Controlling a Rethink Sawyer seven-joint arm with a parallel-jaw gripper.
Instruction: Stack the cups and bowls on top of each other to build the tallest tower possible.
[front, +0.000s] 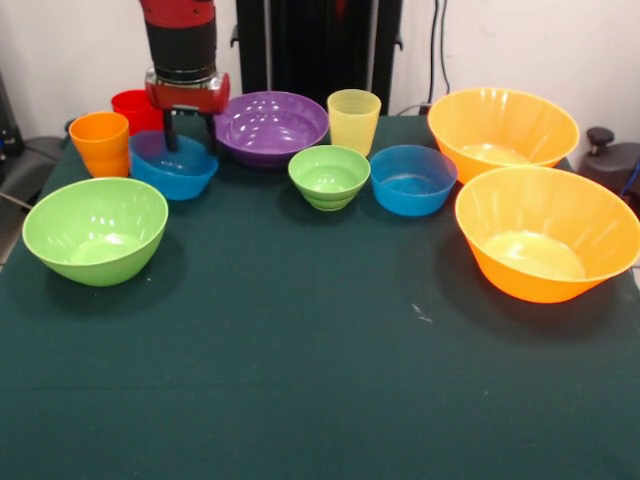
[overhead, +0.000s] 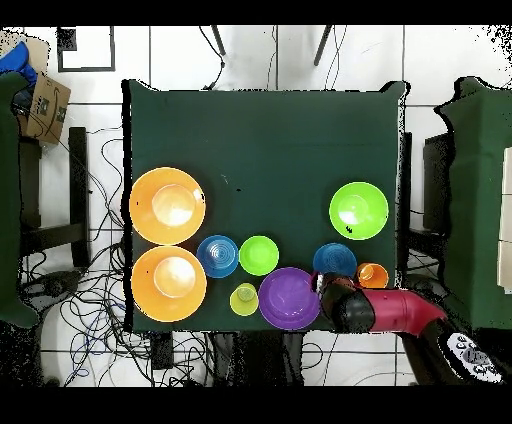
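Reaching down from above, the gripper (front: 190, 135) has its dark fingers spread apart over the far rim of a small blue bowl (front: 173, 167), grasping nothing. That bowl sits on the green table (front: 300, 380) between the orange cup (front: 100, 143) and the purple bowl (front: 271, 126); nothing is stacked.

7 bowls (front: 272, 125), 3 cups (front: 354, 120)

1. Cups: orange cup (front: 100, 143), red cup (front: 134, 108) and pale yellow cup (front: 354, 120), all upright.
2. Bowls: two very large orange bowls (front: 545, 232) (front: 502, 130), large green bowl (front: 95, 230), purple bowl (front: 271, 127), small blue bowls (front: 412, 179) (front: 172, 166), small green bowl (front: 329, 177); none stacked.
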